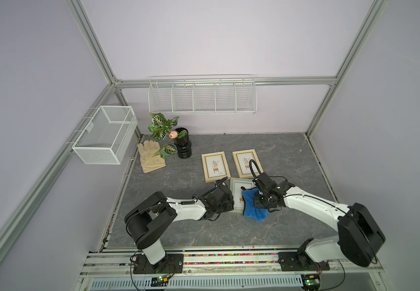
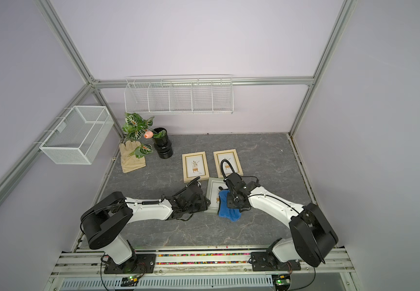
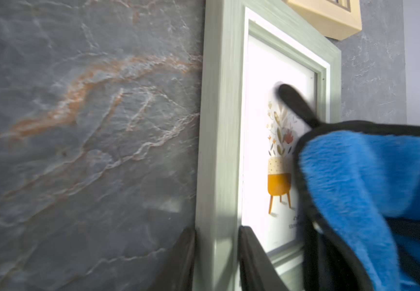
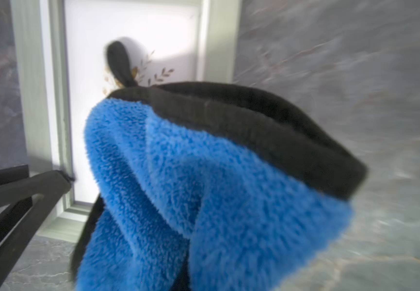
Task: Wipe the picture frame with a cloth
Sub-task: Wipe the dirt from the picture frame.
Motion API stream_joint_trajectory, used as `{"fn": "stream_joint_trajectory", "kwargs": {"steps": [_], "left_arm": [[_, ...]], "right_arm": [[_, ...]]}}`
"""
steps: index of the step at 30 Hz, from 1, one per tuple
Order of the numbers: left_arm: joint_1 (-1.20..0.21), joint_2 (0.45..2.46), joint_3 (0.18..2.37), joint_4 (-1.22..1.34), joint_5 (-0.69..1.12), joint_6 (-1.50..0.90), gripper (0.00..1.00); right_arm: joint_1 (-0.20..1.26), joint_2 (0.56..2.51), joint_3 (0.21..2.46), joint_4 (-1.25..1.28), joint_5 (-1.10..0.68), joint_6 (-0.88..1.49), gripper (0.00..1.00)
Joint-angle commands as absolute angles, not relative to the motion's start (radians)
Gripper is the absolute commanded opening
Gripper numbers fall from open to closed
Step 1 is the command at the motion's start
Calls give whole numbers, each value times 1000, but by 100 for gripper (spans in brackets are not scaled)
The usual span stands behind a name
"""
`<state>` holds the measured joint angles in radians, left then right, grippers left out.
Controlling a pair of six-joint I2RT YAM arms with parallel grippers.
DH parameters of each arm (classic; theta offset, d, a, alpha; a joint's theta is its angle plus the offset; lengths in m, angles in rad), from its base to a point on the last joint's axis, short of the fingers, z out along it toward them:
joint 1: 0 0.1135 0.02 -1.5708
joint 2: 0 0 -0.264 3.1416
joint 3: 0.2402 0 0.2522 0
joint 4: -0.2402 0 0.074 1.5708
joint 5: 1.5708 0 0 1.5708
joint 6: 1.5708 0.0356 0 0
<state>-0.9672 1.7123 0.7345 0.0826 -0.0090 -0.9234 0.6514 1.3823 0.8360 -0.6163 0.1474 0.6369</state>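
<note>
A grey-green picture frame [image 1: 236, 187] [image 2: 212, 191] lies flat on the table, holding a print of a potted plant [image 3: 278, 181]. My left gripper [image 3: 216, 257] is shut on the frame's side rail [image 3: 219, 151], one finger outside it and one on the glass. The blue cloth [image 1: 251, 207] [image 2: 226, 210] [image 4: 204, 191], plush with a black edge and a black loop [image 3: 294, 103], rests on the frame's right part and spills onto the table. My right gripper [image 1: 260, 202] is shut on the cloth from above. In the right wrist view the cloth hides its jaws.
Two light wooden frames [image 1: 215, 166] [image 1: 246, 162] lie just behind the grey-green one. A black vase with a plant [image 1: 182, 147] and a beige glove [image 1: 151, 157] sit at the back left. A white mesh basket [image 1: 105, 134] and a wire rack [image 1: 202, 97] hang on the walls.
</note>
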Motion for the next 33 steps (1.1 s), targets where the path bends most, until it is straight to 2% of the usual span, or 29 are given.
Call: {"fn": "stream_joint_trajectory", "kwargs": {"steps": [1,5,9,19,27,33], "left_arm": [[-974,1914,608,-387,38,-927,33],[-973,1916,614,-393,36,-922,33],[-973,1920,611,-393,38,-920,33],[-973,1916,596,-387,33,-919,33],[-973,1914,595,-388,35,-924,33],[-973,1919,592,-387,36,-920,33]], "right_arm": [[666,1375,873,-609,123,624,7],[743,1489,975,-536,59,653,7],[760,1569,968,-509,45,675,7],[632,1388,871,-684,218,595,7],[729,1514,1020,-589,120,622,7],[630,1574,1024,-592,183,588,7]]}}
